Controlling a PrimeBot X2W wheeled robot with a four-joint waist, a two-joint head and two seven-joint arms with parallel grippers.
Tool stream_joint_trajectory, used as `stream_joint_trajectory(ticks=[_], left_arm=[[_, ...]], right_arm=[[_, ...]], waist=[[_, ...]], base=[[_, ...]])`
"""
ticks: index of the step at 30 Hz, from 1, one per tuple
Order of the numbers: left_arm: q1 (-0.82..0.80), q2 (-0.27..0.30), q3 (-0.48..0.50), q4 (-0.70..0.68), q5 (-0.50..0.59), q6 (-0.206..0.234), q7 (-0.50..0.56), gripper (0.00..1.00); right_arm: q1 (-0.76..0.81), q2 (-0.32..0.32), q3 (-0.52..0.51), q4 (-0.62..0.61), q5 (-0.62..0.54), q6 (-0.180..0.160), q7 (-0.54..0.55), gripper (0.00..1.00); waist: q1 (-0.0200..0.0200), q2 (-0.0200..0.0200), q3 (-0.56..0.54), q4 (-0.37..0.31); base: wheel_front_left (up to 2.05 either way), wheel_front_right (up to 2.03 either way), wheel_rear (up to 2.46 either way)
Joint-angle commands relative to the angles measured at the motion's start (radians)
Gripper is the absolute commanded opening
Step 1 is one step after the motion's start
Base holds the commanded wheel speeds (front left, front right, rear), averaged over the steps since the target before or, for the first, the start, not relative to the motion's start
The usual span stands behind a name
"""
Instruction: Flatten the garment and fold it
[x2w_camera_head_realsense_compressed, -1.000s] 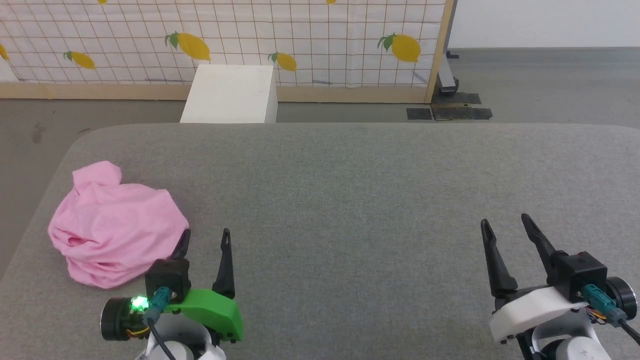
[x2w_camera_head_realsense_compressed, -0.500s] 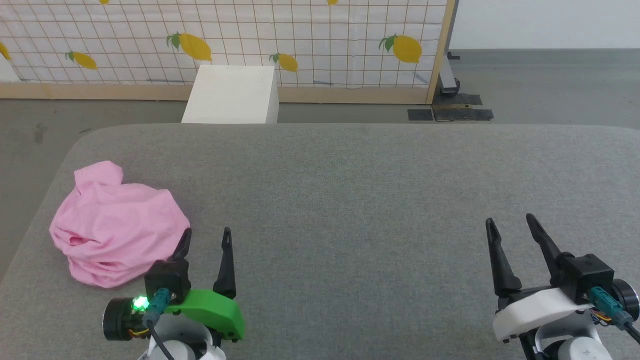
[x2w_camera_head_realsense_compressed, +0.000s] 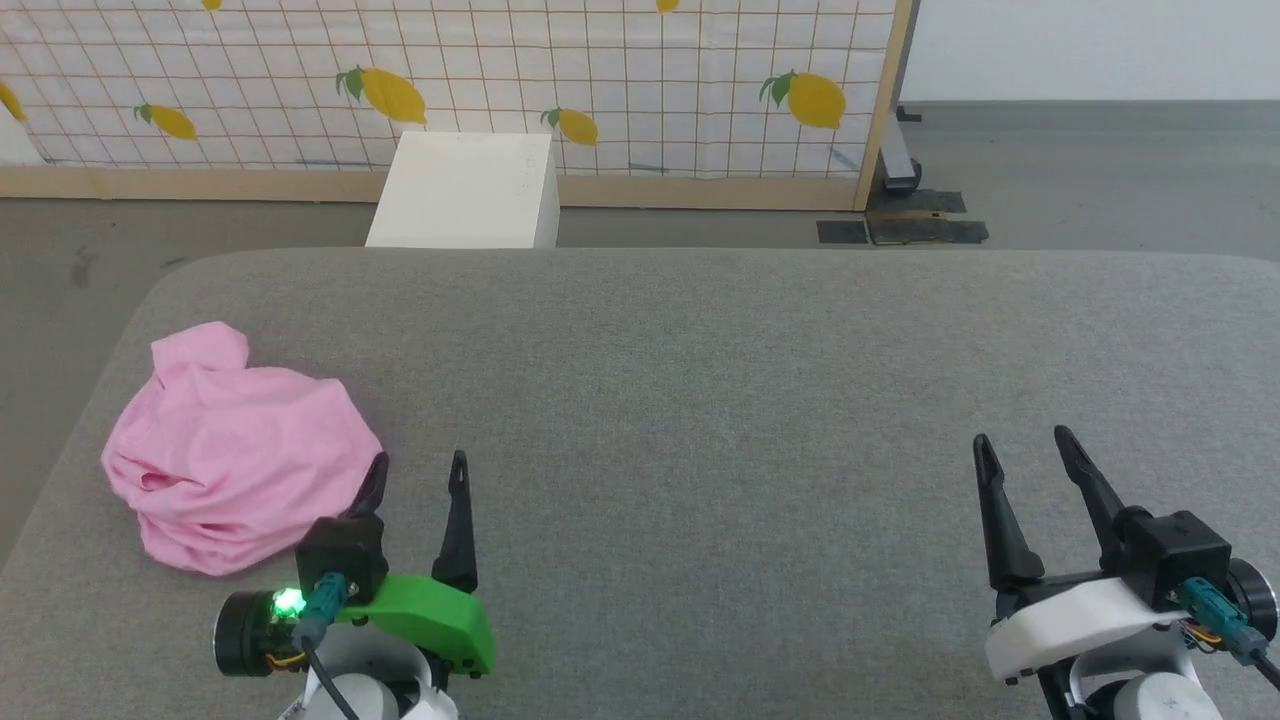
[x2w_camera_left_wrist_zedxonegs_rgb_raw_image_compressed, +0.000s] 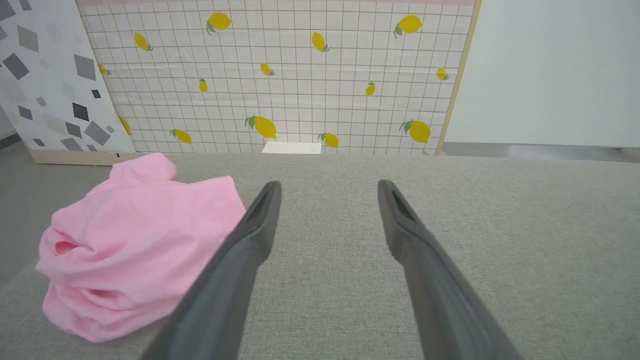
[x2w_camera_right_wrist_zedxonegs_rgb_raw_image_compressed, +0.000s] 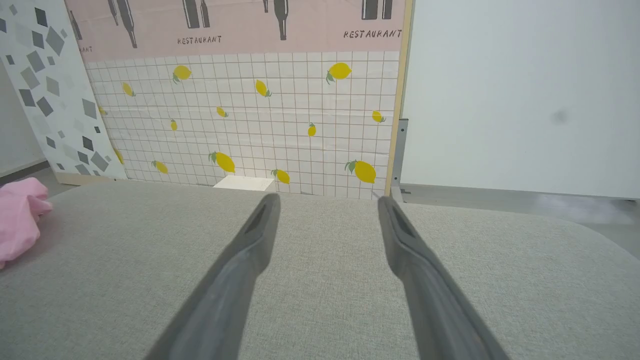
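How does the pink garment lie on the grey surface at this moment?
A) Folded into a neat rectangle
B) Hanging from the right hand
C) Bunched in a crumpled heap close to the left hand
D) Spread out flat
C: the garment sits as a wrinkled heap on the grey surface, just beside the open left hand, neither spread out nor folded.

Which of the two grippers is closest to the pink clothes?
The left gripper, the one on the green mount: it is right beside the garment. The right gripper, on a white mount, is far across the grey cushion.
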Motion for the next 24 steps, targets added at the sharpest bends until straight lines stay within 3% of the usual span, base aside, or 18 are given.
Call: stream_joint_trajectory(ticks=[1,24], left_arm=[[-0.020,0.005,-0.004,0.008,-0.011,0.007,-0.011,1.00],[-0.042,0.007,-0.024,0.062,-0.036,0.015,-0.058,1.00]], right_arm=[[-0.018,0.002,-0.002,0.007,0.003,-0.001,-0.012,1.00],[-0.031,0.002,-0.011,0.042,0.012,-0.001,-0.059,1.00]], waist=[[0.0000,0.0000,0.000,0.000],[0.0000,0.0000,-0.004,0.001]], base=[[0.00,0.00,0.00],[0.00,0.00,0.00]])
